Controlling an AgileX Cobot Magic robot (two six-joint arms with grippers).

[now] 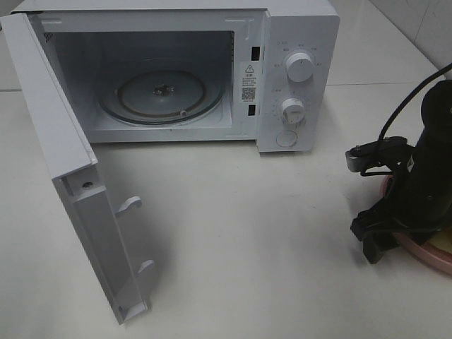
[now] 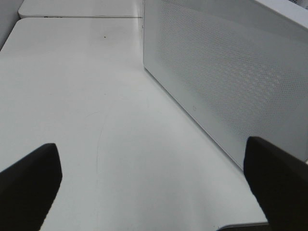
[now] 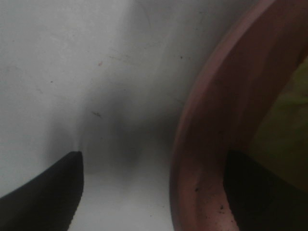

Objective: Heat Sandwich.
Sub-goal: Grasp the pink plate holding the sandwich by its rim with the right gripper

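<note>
Your right gripper (image 3: pixel 154 166) hangs spread astride the rim of the pink plate (image 3: pixel 216 115), with one finger over the bench (image 1: pixel 247 240) and the other inside the rim. The sandwich (image 3: pixel 288 120) lies on that plate, right of the open microwave (image 1: pixel 296 42). Your left gripper (image 2: pixel 151 159) is spread wide above the bench, holding nothing.

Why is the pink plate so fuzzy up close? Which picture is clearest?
Right wrist view: the pink plate is so near the lens that its rim smears, and a grey shadow darkens the table. Exterior high view: clearest, evenly lit, the microwave door casting a soft shadow. Left wrist view: the black fingertips are fuzzy, the dotted white panel sharper.
</note>
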